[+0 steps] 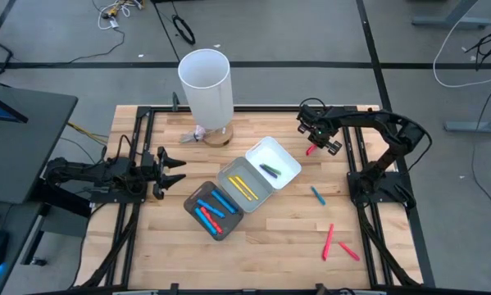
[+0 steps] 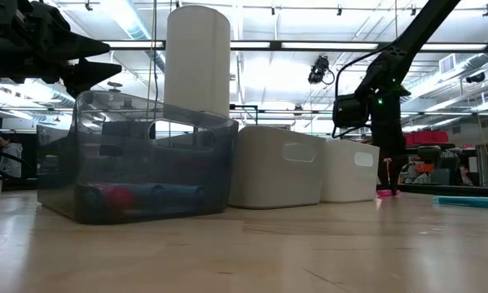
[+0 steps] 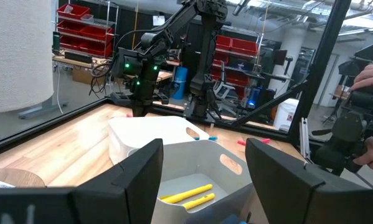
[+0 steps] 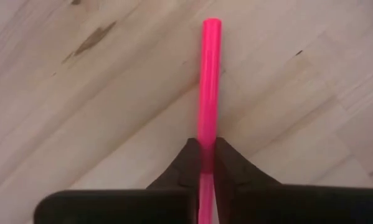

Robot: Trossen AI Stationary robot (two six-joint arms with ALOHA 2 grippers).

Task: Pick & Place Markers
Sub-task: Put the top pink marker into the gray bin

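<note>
Inside grey tray (image 1: 231, 176), 2 yellow markers (image 1: 244, 187)

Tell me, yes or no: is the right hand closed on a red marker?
Yes. In the right wrist view the right hand has its two dark fingers pinched on the red marker, which lies along the wooden table.

1. The table (image 1: 270, 238) is pale wood planks with visible grain and dark knots, smooth with a soft sheen.
2. The red marker (image 4: 208, 81) looks like smooth, glossy plastic.
3. The right gripper (image 4: 203, 163) has matt black fingers (image 4: 226, 171).
4. The dark tray (image 2: 138, 163) is translucent smoky plastic, glossy.
5. The grey tray (image 2: 278, 167) and white tray (image 2: 349, 171) are opaque matt plastic.
6. The white cylinder (image 2: 196, 61) is matt and smooth.
</note>
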